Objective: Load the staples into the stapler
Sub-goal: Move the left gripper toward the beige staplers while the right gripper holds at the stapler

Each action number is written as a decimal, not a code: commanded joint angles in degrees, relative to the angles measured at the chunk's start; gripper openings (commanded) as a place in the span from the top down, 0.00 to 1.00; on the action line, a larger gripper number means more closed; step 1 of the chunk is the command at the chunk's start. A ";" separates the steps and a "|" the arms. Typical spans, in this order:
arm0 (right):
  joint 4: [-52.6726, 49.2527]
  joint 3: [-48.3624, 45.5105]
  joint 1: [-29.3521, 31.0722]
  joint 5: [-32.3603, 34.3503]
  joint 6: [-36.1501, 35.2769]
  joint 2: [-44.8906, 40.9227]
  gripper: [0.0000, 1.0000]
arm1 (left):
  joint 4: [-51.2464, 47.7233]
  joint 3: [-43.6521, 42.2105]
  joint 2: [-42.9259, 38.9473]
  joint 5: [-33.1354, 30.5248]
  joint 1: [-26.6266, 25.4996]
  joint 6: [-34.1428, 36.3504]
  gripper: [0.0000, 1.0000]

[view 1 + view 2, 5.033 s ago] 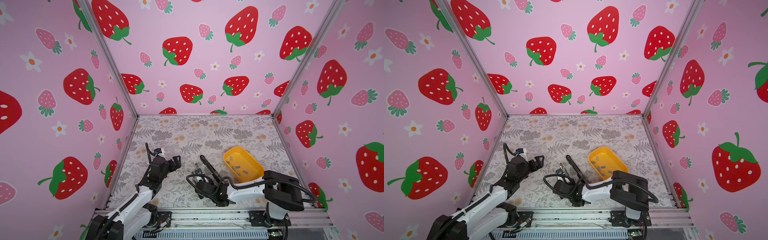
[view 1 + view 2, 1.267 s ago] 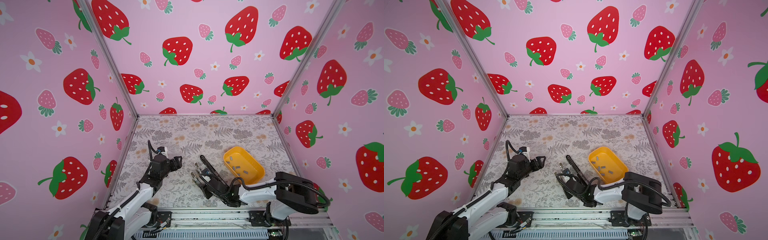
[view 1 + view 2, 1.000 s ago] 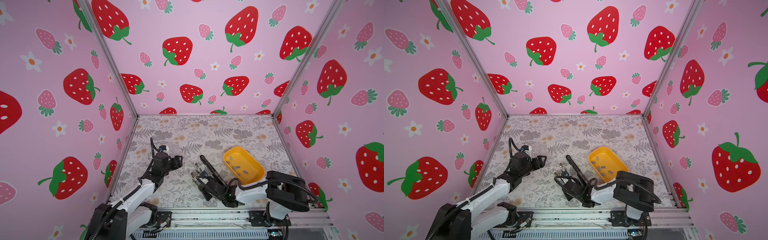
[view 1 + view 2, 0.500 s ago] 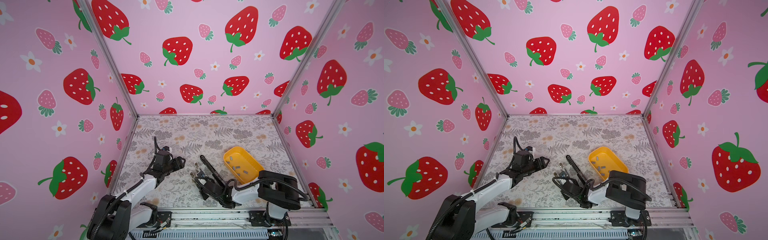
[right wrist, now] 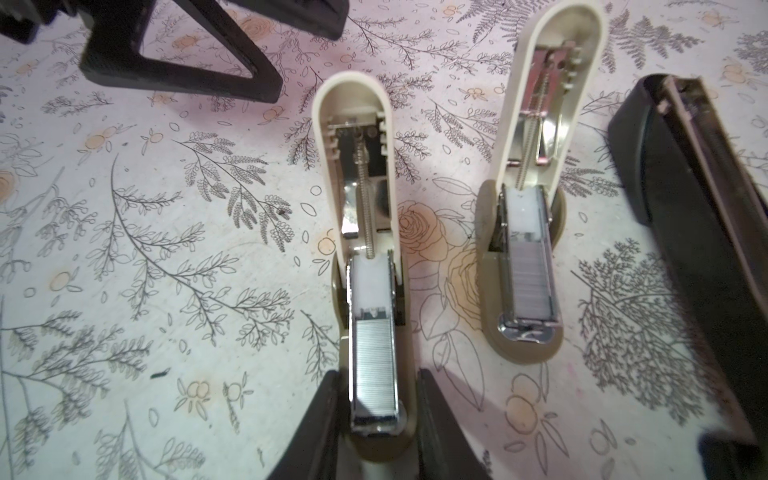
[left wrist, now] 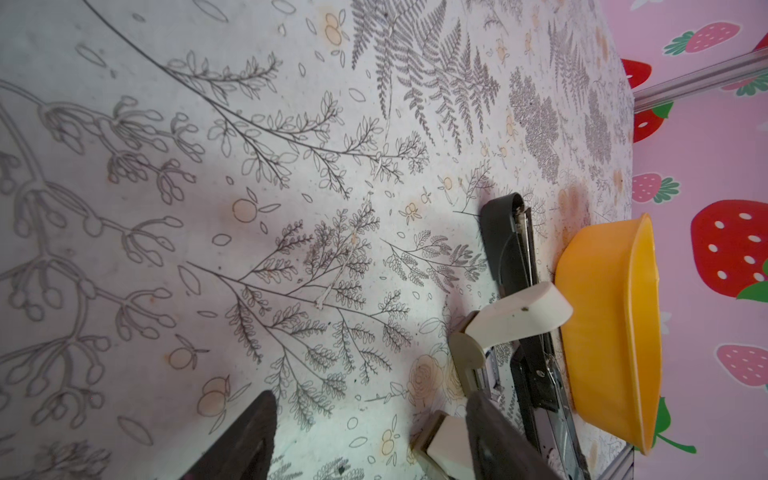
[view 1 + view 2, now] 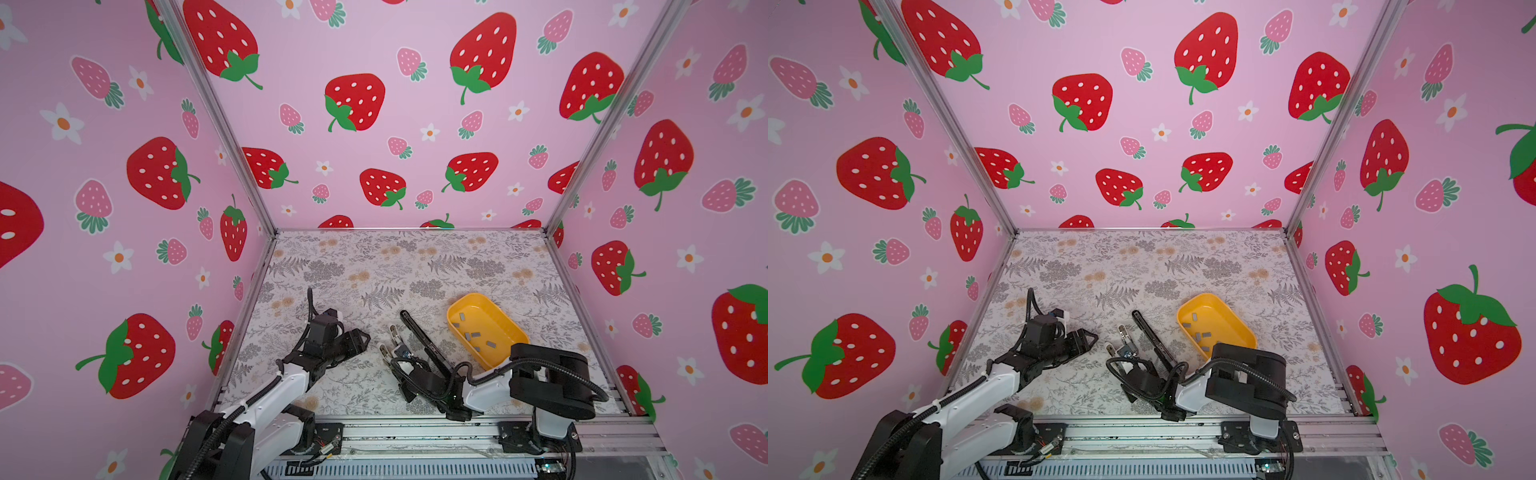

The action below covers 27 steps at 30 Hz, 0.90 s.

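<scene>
The jaws of my right gripper [image 5: 377, 374] sit narrow around the base of the nearer beige stapler [image 5: 370, 282]. Both fingers seem to press its sides, though the near end is cut off in my wrist view, so I won't swear the hold is firm. Its lid stands up, and a strip of staples [image 5: 374, 361] lies in the open channel. Other staples lie loose in the yellow tray [image 7: 457, 305], beyond the open black stapler [image 5: 698, 232]. My left gripper [image 6: 370, 403] hangs wide apart and empty nearby. If I tilt or jerk this stapler, I judge the strip may slide out, since nothing covers it. A skewed squeeze could also twist the base into the second beige stapler [image 5: 528, 249] beside it.
</scene>
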 commanded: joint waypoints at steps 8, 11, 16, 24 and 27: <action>0.01 -2.90 0.81 -4.46 0.38 1.69 0.73 | 1.19 2.06 2.95 -6.71 -7.42 -2.06 0.27; 0.27 -3.19 0.79 -4.42 0.56 1.61 0.73 | 2.72 2.90 5.30 -7.15 -9.62 -2.14 0.29; 0.84 -3.22 0.78 -4.48 0.87 1.32 0.73 | 3.34 3.27 5.76 -12.21 -17.12 -1.00 0.31; 2.12 -3.83 0.78 -4.06 1.70 0.99 0.71 | 8.34 -3.32 5.21 -17.38 -22.14 -3.51 0.31; 3.17 -3.97 0.82 -4.35 2.23 1.02 0.69 | 6.27 -3.90 2.74 -20.45 -23.93 -3.03 0.32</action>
